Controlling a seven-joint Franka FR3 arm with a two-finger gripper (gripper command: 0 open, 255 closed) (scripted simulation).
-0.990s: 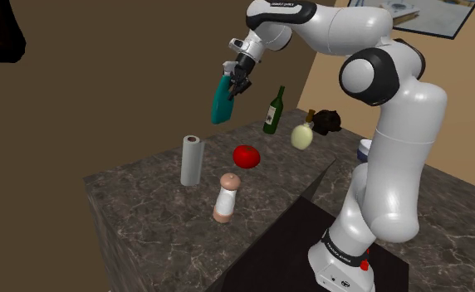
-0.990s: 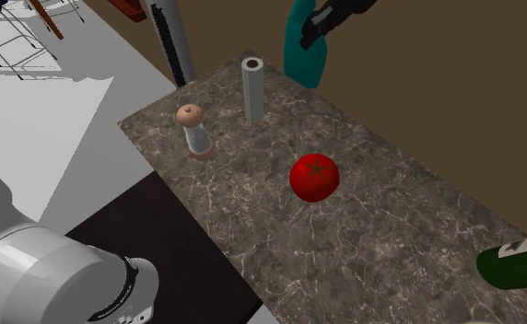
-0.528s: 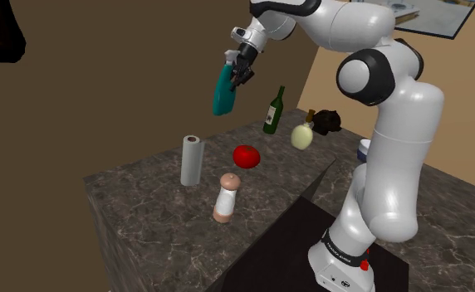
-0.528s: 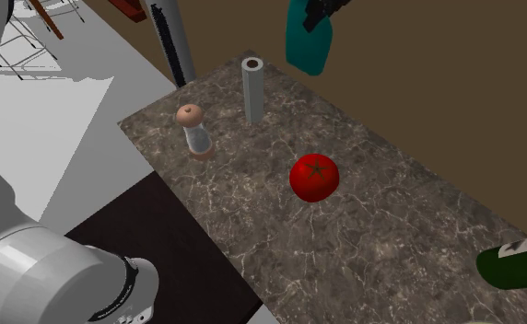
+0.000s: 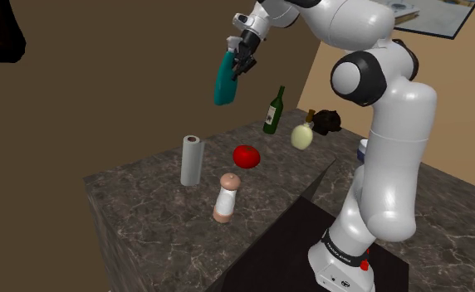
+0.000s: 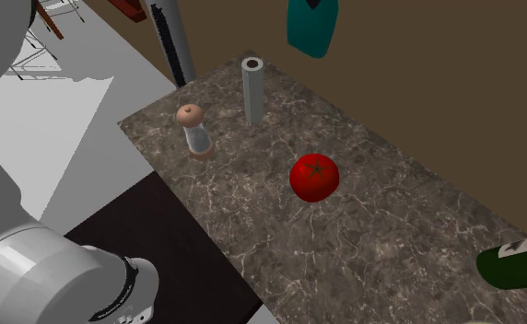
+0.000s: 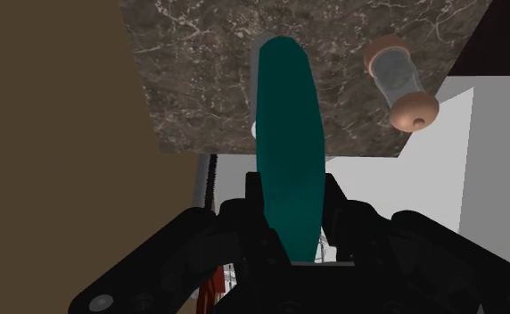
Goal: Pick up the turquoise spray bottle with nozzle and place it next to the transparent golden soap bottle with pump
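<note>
Shoulder view is giving me the dark marbled counter (image 5: 144, 207) with the containers on and over it. The turquoise spray bottle (image 5: 223, 81) is hanging in the air well above the counter, at about eleven o'clock from the red tomato (image 5: 246, 156), base down and leaning slightly. It is opaque, so I am reading nothing inside it. The dark green glass bottle (image 5: 273, 111) is standing upright at the tomato's one o'clock. The pale golden soap bottle (image 5: 301, 137) is sitting near it at its four o'clock, well apart from the spray bottle. I cannot tell what either is holding. The white paper roll (image 5: 191, 160) is standing at the tomato's nine o'clock, and the small wooden-topped grinder (image 5: 227, 197) at its seven o'clock.

The gripper (image 5: 237, 68) is clamping the spray bottle near its top. In the wrist view the two black fingers (image 7: 255, 214) are pressing against opposite sides of the teal body, nothing else touching it.

The gripper is covering the nozzle. The second exterior view is cutting the spray bottle off at the frame's twelve o'clock edge and the green bottle at four o'clock. A dark object (image 5: 325, 122) at the soap bottle's two o'clock is staying unreadable to me.
</note>
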